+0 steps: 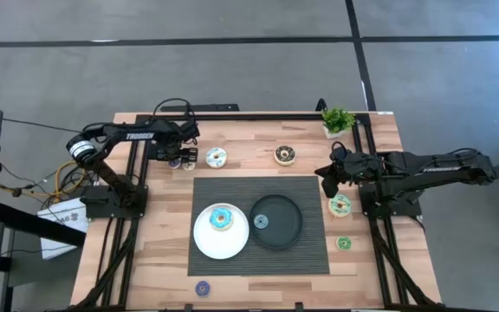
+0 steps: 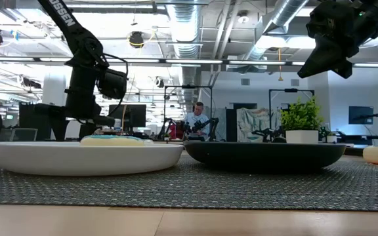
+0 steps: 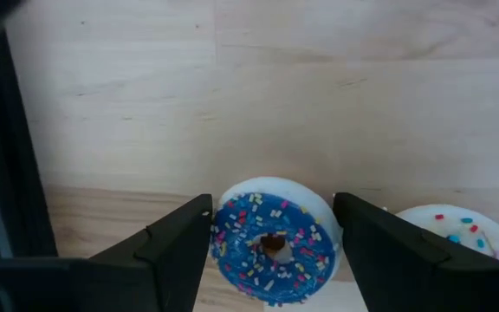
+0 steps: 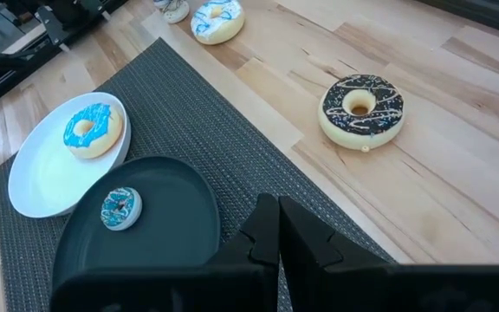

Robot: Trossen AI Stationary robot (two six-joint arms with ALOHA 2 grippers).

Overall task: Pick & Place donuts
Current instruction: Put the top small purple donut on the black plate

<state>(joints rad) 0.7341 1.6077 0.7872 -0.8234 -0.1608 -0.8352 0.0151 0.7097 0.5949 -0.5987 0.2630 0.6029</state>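
Donut between two fingers

Left gripper (image 3: 271, 251) hangs low over the wood at the back left of the table (image 1: 249, 139). Its fingers stand apart, one on each side of a small blue donut (image 3: 274, 246). That donut is round, dark blue on top with tiny coloured sprinkles, white at its edge, with a little hole in the middle. A white donut (image 3: 462, 232) lies just beside it. Another blue donut (image 1: 222, 219) sits on the white plate (image 1: 204, 240). Right gripper (image 4: 275, 234) is pressed together, holding nothing, above the mat.
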